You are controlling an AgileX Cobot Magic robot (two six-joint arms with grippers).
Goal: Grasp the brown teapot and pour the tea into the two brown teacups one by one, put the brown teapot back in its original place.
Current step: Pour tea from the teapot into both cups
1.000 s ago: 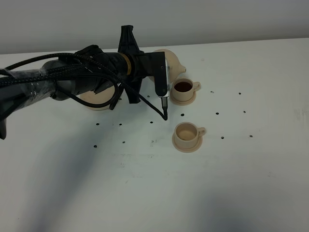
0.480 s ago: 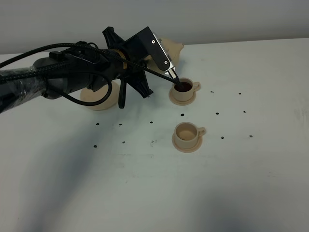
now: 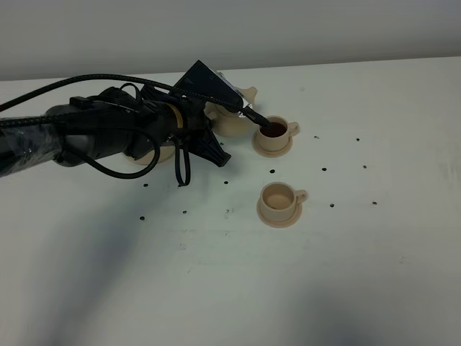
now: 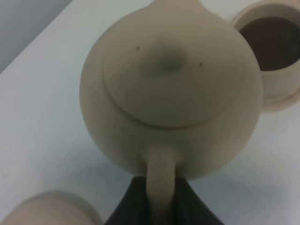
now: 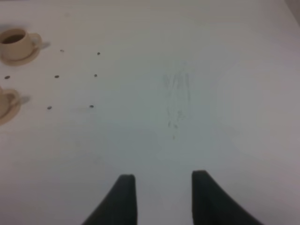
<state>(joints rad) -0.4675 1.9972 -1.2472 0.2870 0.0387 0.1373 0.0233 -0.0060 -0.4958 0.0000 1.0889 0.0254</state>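
One of two pours looked done: the far cup [image 3: 274, 130] held tea, the near cup [image 3: 278, 197] sat empty, and the left tool [image 4: 157, 202] gripped the teapot [image 4: 168, 84] by its handle beside the far cup, not yet returned.

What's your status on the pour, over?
Left claw shut on brown teapot handle; right claw open, empty. Far teacup holds tea, near teacup empty. Nothing blocking near teacup.
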